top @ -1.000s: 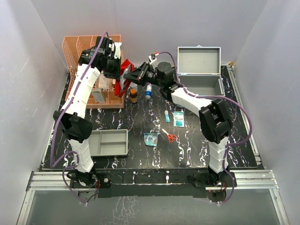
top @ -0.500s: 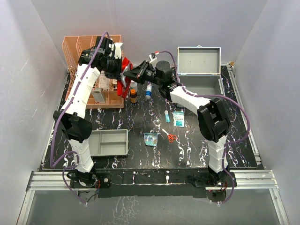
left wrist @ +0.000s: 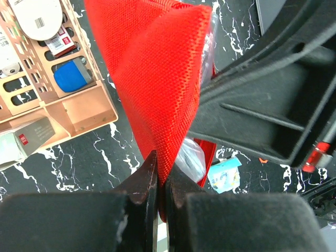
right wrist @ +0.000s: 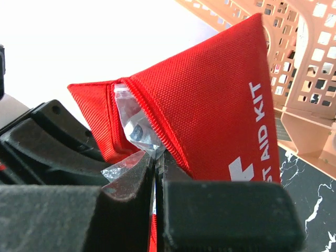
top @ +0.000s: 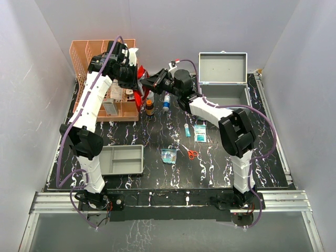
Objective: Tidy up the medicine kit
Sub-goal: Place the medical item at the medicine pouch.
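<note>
Top external view is showing the medicine kit [top: 222,68] standing open at the far right of the table [top: 152,134]. You are probably emptying the red first aid pouch [right wrist: 210,121] in mid-air. Your left gripper [left wrist: 160,170] is clamping its fabric, and your right gripper [right wrist: 155,157] is pinching shut at the zip mouth beside a clear plastic packet [right wrist: 131,123]. Next is calling for a steady outward pull.

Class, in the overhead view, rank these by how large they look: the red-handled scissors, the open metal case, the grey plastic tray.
1. open metal case
2. grey plastic tray
3. red-handled scissors
The gaps are plain, so no ties.
</note>
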